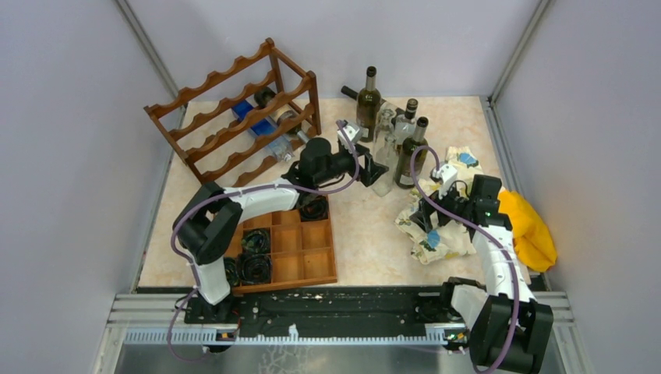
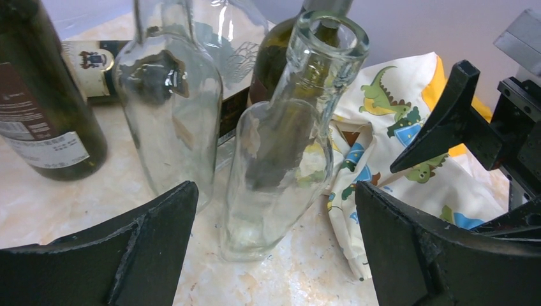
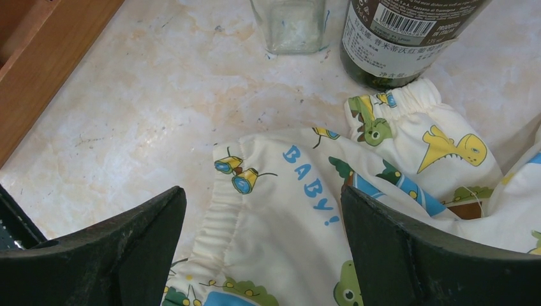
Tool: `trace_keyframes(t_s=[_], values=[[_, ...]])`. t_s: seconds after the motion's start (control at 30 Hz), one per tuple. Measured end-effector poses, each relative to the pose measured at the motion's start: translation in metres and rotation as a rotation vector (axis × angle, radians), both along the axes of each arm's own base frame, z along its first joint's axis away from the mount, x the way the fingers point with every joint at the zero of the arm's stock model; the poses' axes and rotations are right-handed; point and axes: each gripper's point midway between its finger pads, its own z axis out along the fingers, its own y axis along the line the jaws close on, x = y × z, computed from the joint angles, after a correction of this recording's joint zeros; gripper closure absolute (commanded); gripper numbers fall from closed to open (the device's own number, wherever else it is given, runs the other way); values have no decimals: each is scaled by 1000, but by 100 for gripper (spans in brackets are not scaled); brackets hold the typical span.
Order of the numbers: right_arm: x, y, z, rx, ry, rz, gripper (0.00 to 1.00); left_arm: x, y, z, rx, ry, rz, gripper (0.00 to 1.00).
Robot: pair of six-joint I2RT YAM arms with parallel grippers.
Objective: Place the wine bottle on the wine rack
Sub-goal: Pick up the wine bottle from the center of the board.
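Marbled beige counter (image 1: 366, 241), walled on three sides.

Wine rack (image 1: 234, 101): dark reddish wood with wavy rails. It stands at the back left, set at an angle. A few racked bottles (image 1: 265, 99) lie across its rails.

Upright bottles cluster at the back middle, right of the rack and apart from it. Among them is the clear wine bottle (image 2: 281, 146), uncorked and standing on the counter, not on the rack.

Left fingers (image 2: 147, 248): spread wide and level with the clear wine bottle's upper body, one to each side of it and just short of it. No contact visible. A second clear bottle (image 2: 169, 108) stands just beside it, with a green labelled bottle (image 2: 44, 95) further over.

Right fingers (image 3: 127, 248): also spread wide, holding nothing, low over a cream dinosaur-print cloth (image 3: 306, 242) lettered "BABY!", crumpled on the counter's right side. A barcode-labelled dark bottle (image 3: 395, 44) stands just beside the cloth's cuff.

Orange-brown compartment tray (image 1: 300, 249): front left, partly under the left arm.

Yellow cloth (image 1: 530, 230): at the right edge.
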Motion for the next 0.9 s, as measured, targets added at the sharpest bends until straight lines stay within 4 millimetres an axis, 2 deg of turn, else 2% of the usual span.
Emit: trace_keyframes(t_s=[0.27,0.57,0.9], values=[[0,0,0,0,0,0,10,-2,-11,-12,-4,7,-55,5],[0,0,0,0,1,1,10,3,-21,-9,-15,0,-59,6],[-1,0,-3,1,8,0,10,10,-29,-16,0,3,-39,18]])
